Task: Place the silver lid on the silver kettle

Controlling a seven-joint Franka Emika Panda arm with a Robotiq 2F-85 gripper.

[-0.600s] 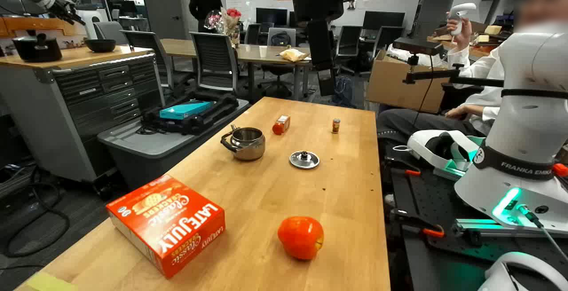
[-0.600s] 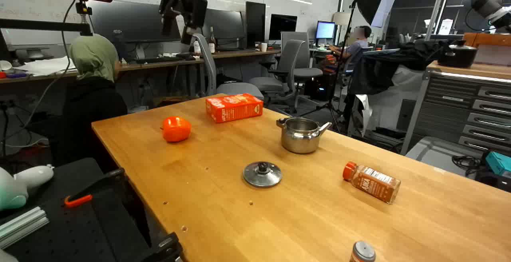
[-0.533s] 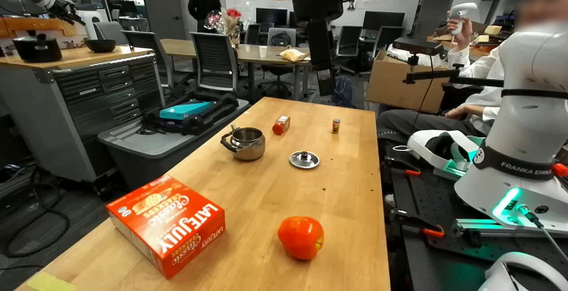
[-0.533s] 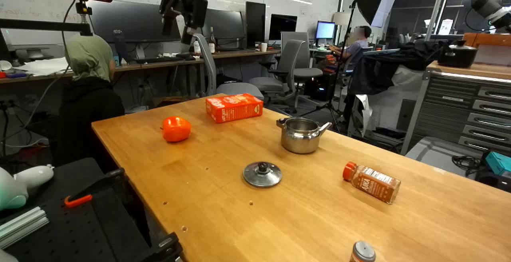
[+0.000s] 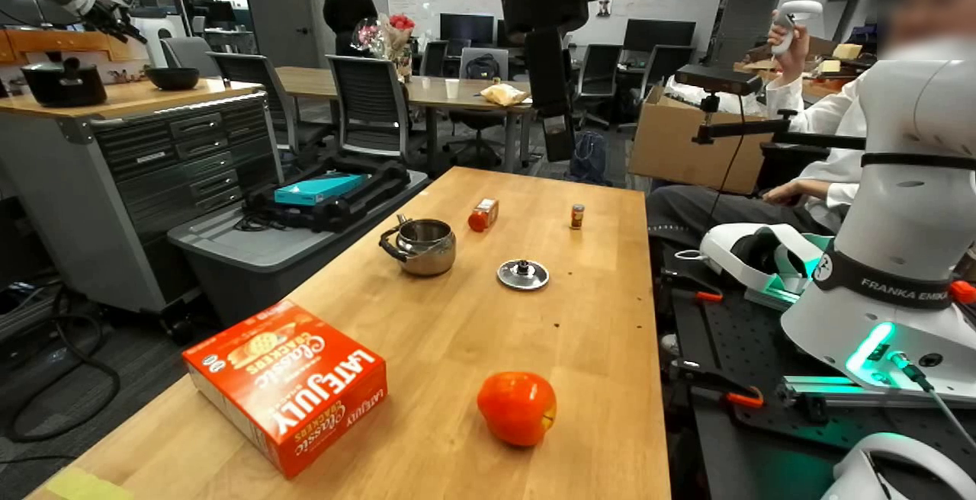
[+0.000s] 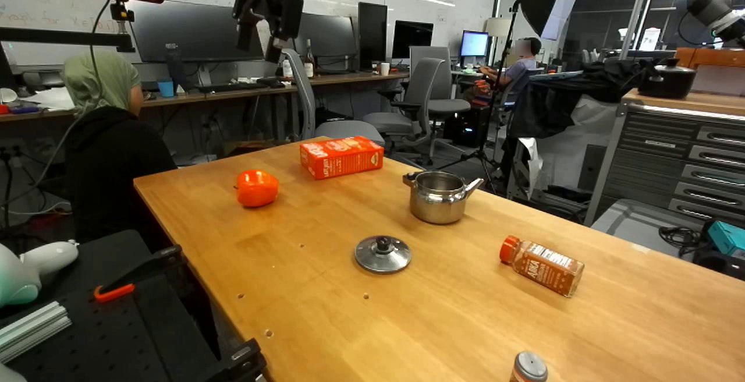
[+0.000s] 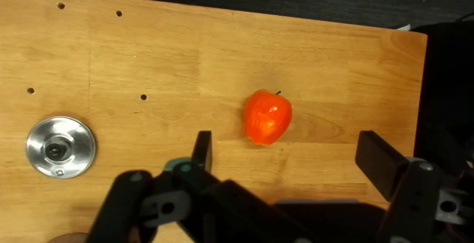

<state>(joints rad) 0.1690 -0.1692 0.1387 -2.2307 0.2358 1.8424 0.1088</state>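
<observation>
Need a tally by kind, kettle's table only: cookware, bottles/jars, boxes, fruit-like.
Cookware: 2 (silver kettle, silver lid)
Bottles/jars: 2 (red-capped bottle, small jar)
Boxes: 1 (cracker box)
Fruit-like: 1 (orange-red item)
Total: 6

On the table (image 6: pixel 314 318), the lid (image 6: pixel 381 260) lies flat, knob up, apart from the kettle (image 6: pixel 437 204), which stands upright and uncovered, its spout pointing right in the frame. Farther back sit an orange-red fruit (image 6: pixel 257 188) and a box (image 6: pixel 342 157), apart from each other; a spice bottle (image 6: pixel 544 266) lies on its side to the right, red cap facing left, and a jar (image 6: pixel 529 367) is cut off by the lower edge. The gripper (image 6: pixel 260 45) hangs high, above table level, fingers apart, with monitors (image 6: pixel 192 32) behind it.
</observation>
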